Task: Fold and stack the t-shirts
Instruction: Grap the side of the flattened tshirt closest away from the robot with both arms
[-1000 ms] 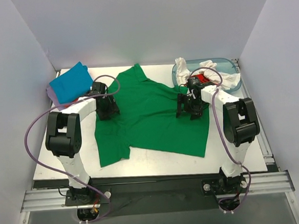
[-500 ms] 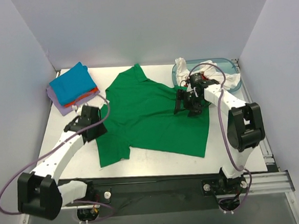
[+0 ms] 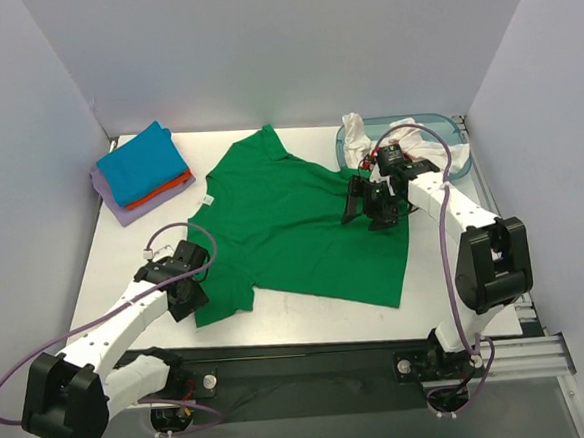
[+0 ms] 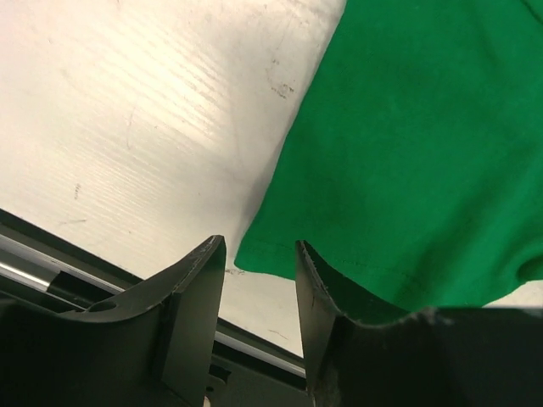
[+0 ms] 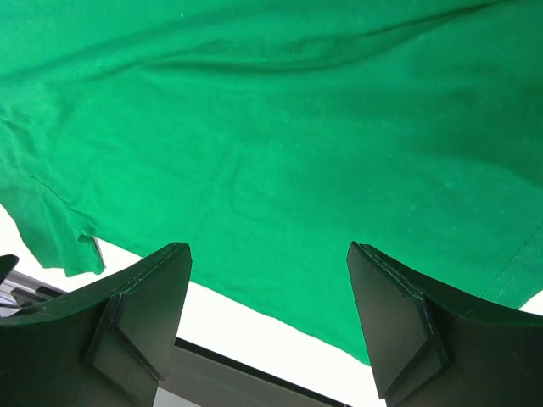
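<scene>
A bright green t-shirt (image 3: 293, 229) lies spread flat in the middle of the table. My left gripper (image 3: 189, 291) is low at the shirt's near-left corner. In the left wrist view it (image 4: 260, 250) is open by a narrow gap and empty, with the green hem corner (image 4: 407, 153) just beyond its tips. My right gripper (image 3: 376, 208) hovers over the shirt's right side. In the right wrist view it (image 5: 267, 254) is wide open and empty above the green cloth (image 5: 271, 127). A folded stack sits at the back left: a blue shirt (image 3: 143, 164) on an orange one (image 3: 167, 191) on a lavender one (image 3: 121, 208).
A translucent blue tub (image 3: 451, 126) at the back right holds crumpled white cloth (image 3: 428, 149). White walls close in the table on three sides. The table's near edge and a metal rail (image 3: 302, 364) run just in front of the shirt's hem.
My left arm has swung from the shirt's back-left side down to its near-left corner. My right gripper has risen slightly over the shirt.
</scene>
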Action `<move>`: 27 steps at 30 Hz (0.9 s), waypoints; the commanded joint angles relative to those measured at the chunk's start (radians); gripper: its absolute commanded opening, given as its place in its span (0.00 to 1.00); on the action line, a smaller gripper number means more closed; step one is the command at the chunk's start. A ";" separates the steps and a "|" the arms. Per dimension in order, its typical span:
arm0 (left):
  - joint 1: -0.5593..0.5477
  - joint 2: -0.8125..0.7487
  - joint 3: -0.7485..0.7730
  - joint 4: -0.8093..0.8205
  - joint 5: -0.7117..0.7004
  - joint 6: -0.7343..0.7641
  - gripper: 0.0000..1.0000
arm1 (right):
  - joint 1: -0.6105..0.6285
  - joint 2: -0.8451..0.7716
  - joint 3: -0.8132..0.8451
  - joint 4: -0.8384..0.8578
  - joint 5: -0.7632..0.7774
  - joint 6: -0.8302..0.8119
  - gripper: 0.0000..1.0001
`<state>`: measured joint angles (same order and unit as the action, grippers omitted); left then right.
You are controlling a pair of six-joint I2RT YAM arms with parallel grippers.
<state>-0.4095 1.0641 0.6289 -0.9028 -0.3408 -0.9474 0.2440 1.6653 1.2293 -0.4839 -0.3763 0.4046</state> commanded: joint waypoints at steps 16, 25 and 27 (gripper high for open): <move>-0.063 -0.019 -0.135 0.036 0.056 -0.180 0.41 | 0.006 -0.085 -0.060 -0.039 0.004 0.000 0.76; -0.057 -0.041 -0.176 0.076 0.066 -0.179 0.29 | 0.005 -0.107 -0.083 -0.041 0.013 -0.001 0.76; -0.055 -0.050 -0.179 0.077 0.066 -0.179 0.20 | 0.005 -0.114 -0.100 -0.041 0.022 0.002 0.76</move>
<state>-0.4686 1.0145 0.4850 -0.8665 -0.2855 -1.1156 0.2440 1.6043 1.1481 -0.4904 -0.3725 0.4042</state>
